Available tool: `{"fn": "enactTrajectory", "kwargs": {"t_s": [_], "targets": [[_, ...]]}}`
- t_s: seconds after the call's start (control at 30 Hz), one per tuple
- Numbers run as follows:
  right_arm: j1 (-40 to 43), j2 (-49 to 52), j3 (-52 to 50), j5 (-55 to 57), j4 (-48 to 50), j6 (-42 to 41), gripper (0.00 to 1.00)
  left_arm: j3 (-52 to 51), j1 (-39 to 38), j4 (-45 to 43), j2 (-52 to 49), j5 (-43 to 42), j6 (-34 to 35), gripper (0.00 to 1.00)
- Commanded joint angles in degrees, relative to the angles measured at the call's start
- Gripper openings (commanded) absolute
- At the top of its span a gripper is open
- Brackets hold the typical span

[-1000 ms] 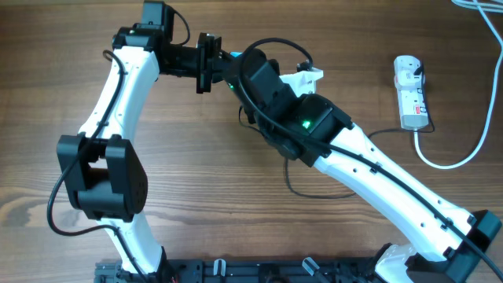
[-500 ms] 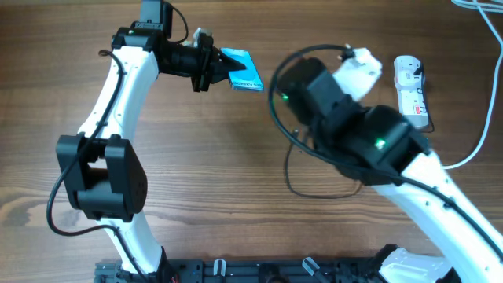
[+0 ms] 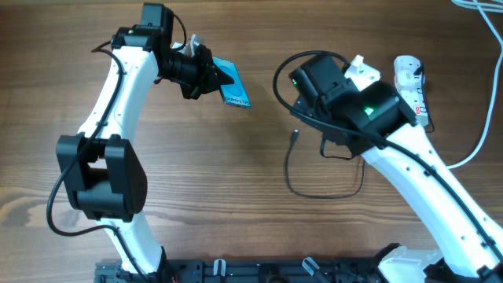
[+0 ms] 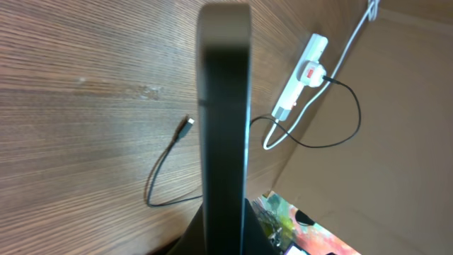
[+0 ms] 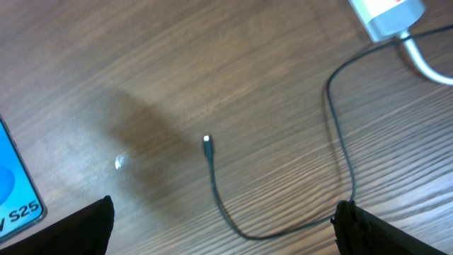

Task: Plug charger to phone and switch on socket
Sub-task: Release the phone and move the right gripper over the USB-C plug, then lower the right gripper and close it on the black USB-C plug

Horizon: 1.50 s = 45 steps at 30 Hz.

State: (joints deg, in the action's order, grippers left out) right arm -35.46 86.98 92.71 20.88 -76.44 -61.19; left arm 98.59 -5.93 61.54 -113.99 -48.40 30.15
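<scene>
My left gripper (image 3: 214, 77) is shut on the phone (image 3: 235, 85), holding it tilted above the table; the teal screen shows from overhead. In the left wrist view the phone (image 4: 225, 120) stands edge-on as a dark bar between the jaws of the left gripper (image 4: 225, 237). The charger (image 3: 322, 192), a thin black cable, lies curled on the wood, its connector tip (image 3: 294, 134) free and apart from the phone. The right gripper (image 3: 357, 72) hangs open near the white socket (image 3: 412, 90). In the right wrist view the right gripper (image 5: 223, 230) is empty above the charger tip (image 5: 207, 145).
A thick white lead (image 3: 464, 157) loops from the socket's grey end towards the right table edge. The right arm's body (image 3: 409, 173) crosses the right half of the table. A colourful sheet (image 4: 311, 227) and a brown panel show beyond the table in the left wrist view.
The right arm has drawn back from the phone to the right and its jaws have opened. The charger tip now lies on the table. The left gripper has turned the phone.
</scene>
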Motion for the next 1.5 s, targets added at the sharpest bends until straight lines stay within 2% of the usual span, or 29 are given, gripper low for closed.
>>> {"fn": "enactTrajectory", "kwargs": {"t_s": [0.0, 0.17, 0.3, 0.43, 0.57, 0.7, 0.77, 0.8, 0.97, 1.17, 1.3, 1.47], "targets": [[0.1, 2.6, -0.6, -2.4, 0.3, 1.2, 1.0, 0.1, 0.3, 0.0, 1.7, 0.6, -1.5, 0.04], [0.1, 4.7, -0.6, -5.0, 2.2, 8.6, 1.0, 0.1, 0.3, 0.0, 1.7, 1.2, -1.5, 0.04], [0.8, 6.3, -0.6, -6.4, 3.2, 8.9, 1.0, 0.1, 0.3, 0.0, 1.7, 1.2, -1.5, 0.04], [2.8, 8.0, -0.6, -11.9, 7.9, 19.8, 1.0, 0.1, 0.2, 0.0, 1.7, 1.8, -1.5, 0.04], [4.2, 9.5, -0.6, -12.5, 7.8, 22.4, 1.0, 0.1, 0.2, 0.1, 1.7, 2.0, -1.5, 0.04], [5.0, 11.8, -0.6, -13.9, 7.3, 22.4, 0.98, 0.1, 0.3, 0.0, 1.7, 2.3, -1.5, 0.04], [5.3, 13.5, -0.6, -15.7, 7.4, 22.5, 0.86, 0.1, 0.3, 0.1, 1.7, 3.9, -1.5, 0.04], [5.3, 14.4, -0.6, -16.0, 7.4, 22.4, 0.83, 0.1, 0.3, 0.2, 1.7, 4.7, -1.5, 0.04], [5.3, 19.8, -0.6, -20.1, 8.7, 22.5, 0.82, 0.1, 0.3, 0.5, 1.7, 8.4, -1.4, 0.04], [5.7, 23.3, -0.6, -21.0, 8.4, 22.2, 0.83, 0.1, 1.1, 2.0, 1.7, 21.2, -1.2, 0.04], [6.9, 24.7, -0.6, -21.0, 8.5, 21.7, 0.83, 0.0, 2.8, 3.5, 1.7, 25.0, -1.2, 0.04], [7.0, 25.6, -0.6, -21.0, 8.7, 21.7, 0.66, 0.0, 4.3, 3.9, 1.7, 26.4, -1.3, 0.04]]}}
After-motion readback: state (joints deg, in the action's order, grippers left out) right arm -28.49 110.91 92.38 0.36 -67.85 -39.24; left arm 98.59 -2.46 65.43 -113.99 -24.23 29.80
